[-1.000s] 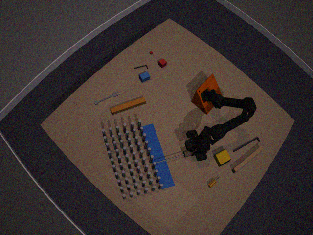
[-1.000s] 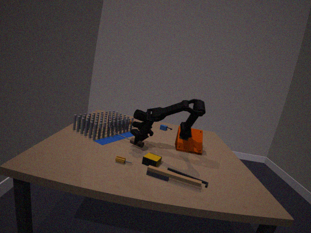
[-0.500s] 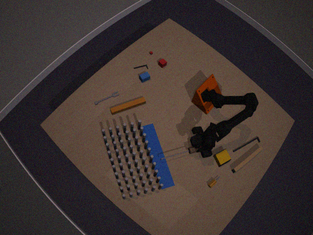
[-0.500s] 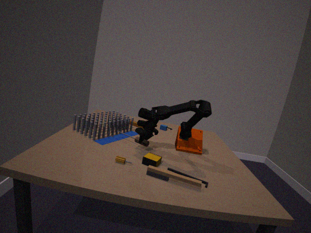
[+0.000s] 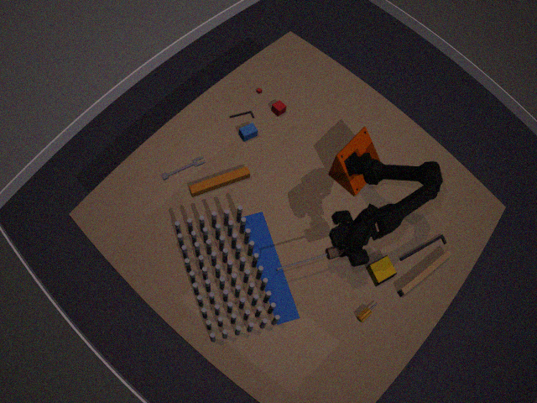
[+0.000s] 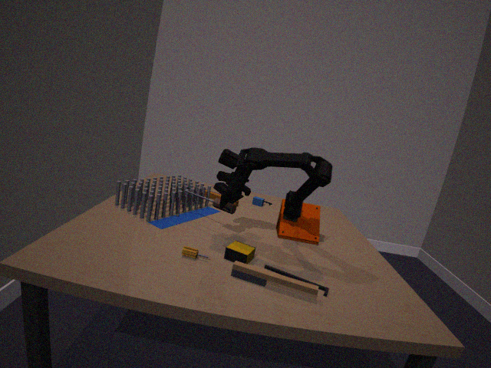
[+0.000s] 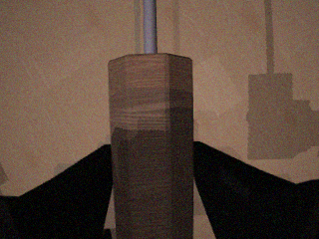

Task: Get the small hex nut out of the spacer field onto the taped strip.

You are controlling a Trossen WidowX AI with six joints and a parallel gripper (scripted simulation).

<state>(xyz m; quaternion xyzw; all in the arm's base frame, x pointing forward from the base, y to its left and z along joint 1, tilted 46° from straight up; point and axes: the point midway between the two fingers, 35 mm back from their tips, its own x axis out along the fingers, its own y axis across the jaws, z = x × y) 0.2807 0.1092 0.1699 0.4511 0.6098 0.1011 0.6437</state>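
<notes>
My gripper [image 5: 339, 252] [image 6: 225, 205] [image 7: 152, 151] is shut on the wooden handle [image 7: 145, 90] of a thin metal rod tool. The rod [image 5: 303, 261] [image 6: 200, 196] [image 7: 150, 27] points toward the spacers, raised above the table, its shadow separate from it. In the top view its tip overlaps the blue taped strip [image 5: 286, 303] [image 6: 162, 224], in front of the spacers. The spacers stand upright in rows, for instance one at the near corner [image 5: 239, 213] and one at the far left [image 6: 117, 194]. I cannot make out the hex nut in any view.
An orange bar [image 5: 219, 180] lies beside the field, with a wrench [image 5: 182, 170] behind it. A yellow block [image 5: 382, 269] [image 6: 239, 252], a black hooked rod [image 5: 420, 248], a wooden bar [image 5: 423, 274] and a small screwdriver [image 5: 364, 314] [image 6: 190, 252] lie on the arm's other side.
</notes>
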